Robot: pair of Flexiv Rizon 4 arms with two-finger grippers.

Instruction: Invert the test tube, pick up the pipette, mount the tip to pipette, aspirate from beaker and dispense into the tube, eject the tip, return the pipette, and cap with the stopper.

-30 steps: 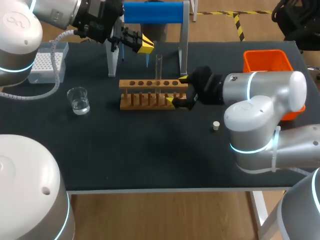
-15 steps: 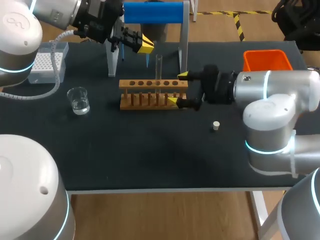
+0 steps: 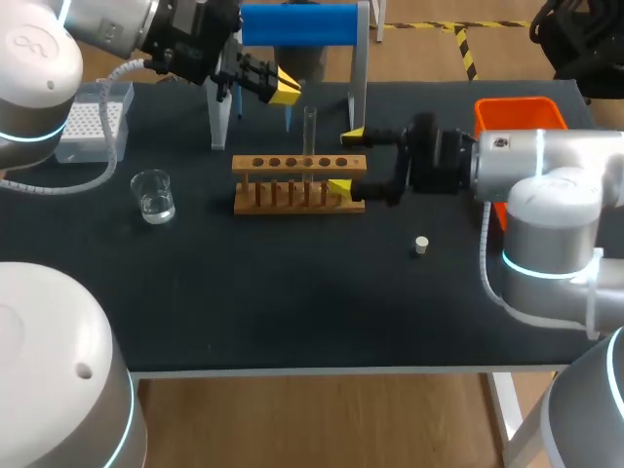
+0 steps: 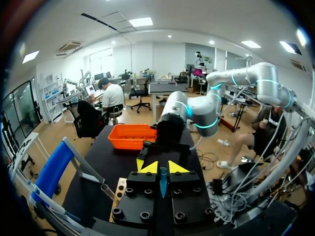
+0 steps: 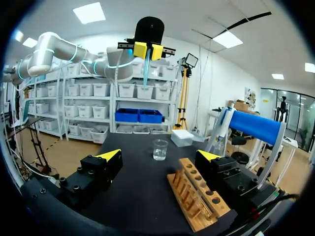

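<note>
My left gripper [image 3: 283,90] hangs above the table's back, beside the blue stand, shut on the pipette, whose blue tip [image 3: 289,119] points down. In the left wrist view the tip [image 4: 163,183] shows between the closed fingers of that gripper [image 4: 163,168]. A clear test tube [image 3: 310,132] stands upright in the wooden rack [image 3: 292,185]. My right gripper [image 3: 347,161] is open above the rack's right end. From the right wrist, the right gripper [image 5: 160,156] has the rack [image 5: 194,196] by one finger and the beaker [image 5: 160,149] ahead.
The beaker [image 3: 153,195] with water stands left of the rack. A small white stopper [image 3: 421,245] lies on the mat at the front right. An orange bin [image 3: 522,119] is at the back right, a tip box [image 3: 93,119] at the back left, the blue stand [image 3: 297,24] behind the rack.
My right arm has swung out to the right and its wrist has turned, so its open fingers are now raised above the rack's right end. The left arm has kept still.
</note>
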